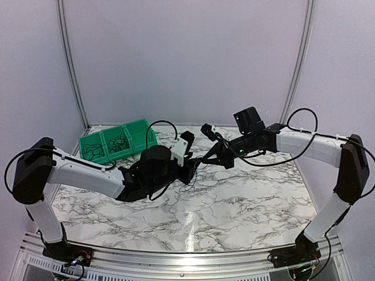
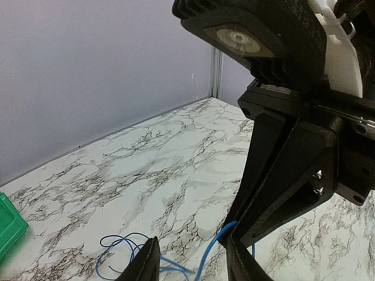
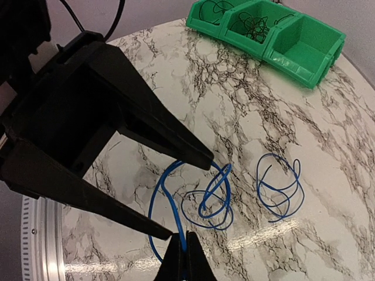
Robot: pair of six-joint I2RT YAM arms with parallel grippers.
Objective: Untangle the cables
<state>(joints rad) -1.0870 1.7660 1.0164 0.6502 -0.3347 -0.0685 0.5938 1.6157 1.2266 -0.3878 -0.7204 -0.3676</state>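
The right gripper (image 3: 182, 259), at the bottom centre of its own wrist view, is pressed together on a blue cable (image 3: 152, 205). The left gripper (image 3: 190, 201) reaches in from the left of that frame, its two fingers spread with nothing pinched. The held strand rises from the right gripper's tip, bows up and left between those spread fingers, then curls right into a small tangle (image 3: 215, 186) hanging in the air just right of the left fingertips. The strand's long axis runs roughly bottom to top of the frame, across the line on which the left jaws would close.

Both grippers are close to the tangle. The right already has the strand, and the left is the free one, straddling it. The step seems to be a second grip on the strand so the arms can draw apart.

A separate blue coil (image 3: 280, 186) lies further right, apart from the tangle. The bin (image 3: 293, 55), with black cables (image 3: 252, 23) in it, sits well apart at upper right. There is bare table to the right. The tight spot is between the grippers themselves, which are nearly touching.
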